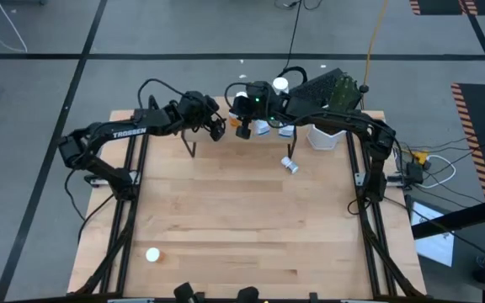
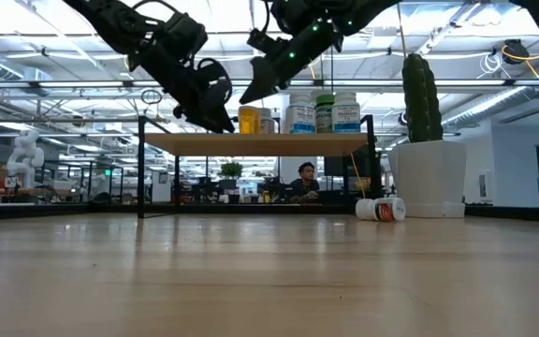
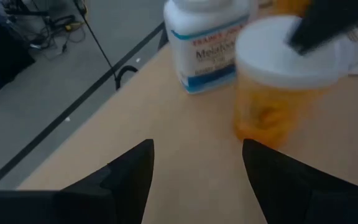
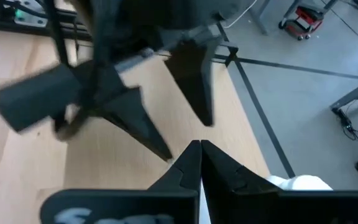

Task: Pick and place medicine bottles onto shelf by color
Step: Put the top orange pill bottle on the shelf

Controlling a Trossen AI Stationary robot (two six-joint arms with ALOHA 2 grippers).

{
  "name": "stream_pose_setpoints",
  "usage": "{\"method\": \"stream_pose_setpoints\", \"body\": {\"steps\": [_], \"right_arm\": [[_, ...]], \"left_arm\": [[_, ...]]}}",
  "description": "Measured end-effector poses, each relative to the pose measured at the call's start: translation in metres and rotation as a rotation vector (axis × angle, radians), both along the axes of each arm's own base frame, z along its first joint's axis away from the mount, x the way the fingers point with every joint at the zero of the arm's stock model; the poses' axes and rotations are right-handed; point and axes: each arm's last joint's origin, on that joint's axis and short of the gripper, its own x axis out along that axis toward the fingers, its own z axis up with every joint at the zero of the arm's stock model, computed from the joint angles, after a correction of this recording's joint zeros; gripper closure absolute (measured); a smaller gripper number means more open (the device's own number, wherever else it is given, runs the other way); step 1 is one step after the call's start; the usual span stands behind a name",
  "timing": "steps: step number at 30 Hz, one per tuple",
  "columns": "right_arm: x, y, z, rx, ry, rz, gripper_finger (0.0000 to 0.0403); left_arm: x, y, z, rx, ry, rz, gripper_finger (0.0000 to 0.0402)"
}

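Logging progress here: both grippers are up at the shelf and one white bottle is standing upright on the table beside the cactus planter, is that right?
Not quite. The white bottle beside the cactus planter lies on its side, as the low view shows. Both the left gripper and right gripper are at the shelf.

The word "TROSSEN" is written in white letters on the left arm [image 1: 129,132], as seen from above. In the left wrist view, a white bottle [image 3: 207,43] has a label with a blue band. On that label, "TRADER" is printed at the top, and a bigger word that starts with "Melaton" is printed under it; the rest is cut off by an orange bottle [image 3: 278,87]. The labels on the other bottles are too small to be read.
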Motion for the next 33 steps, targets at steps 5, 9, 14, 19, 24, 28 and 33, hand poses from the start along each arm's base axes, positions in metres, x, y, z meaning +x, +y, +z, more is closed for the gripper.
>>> {"method": "stream_pose_setpoints", "body": {"steps": [5,9,14,19,24,28,33], "right_arm": [[0.000,0.000,0.000,0.003,0.005,0.001,0.0403],[-0.002,0.000,-0.002,0.011,0.024,0.000,0.0403],[-0.002,-0.002,-0.004,0.017,0.036,-0.005,0.0403],[-0.001,-0.003,-0.007,0.021,0.043,-0.007,0.0403],[-0.001,-0.004,-0.011,0.065,0.047,0.012,0.0403],[-0.001,-0.005,-0.011,0.078,0.045,0.012,0.0403],[-0.002,-0.004,-0.009,0.068,0.040,0.012,0.0403]], "left_arm": [[0.006,0.003,-0.007,-0.002,-0.007,0.001,0.0156],[0.007,0.003,-0.008,-0.002,-0.007,0.001,0.0156],[0.008,0.004,-0.006,0.009,-0.029,0.003,0.0156],[0.008,0.005,-0.006,0.014,-0.034,0.004,0.0156],[0.008,0.005,-0.005,0.014,-0.042,0.006,0.0156],[0.008,0.005,-0.005,0.015,-0.042,0.006,0.0156],[0.008,0.005,-0.005,0.015,-0.042,0.006,0.0156]]}}
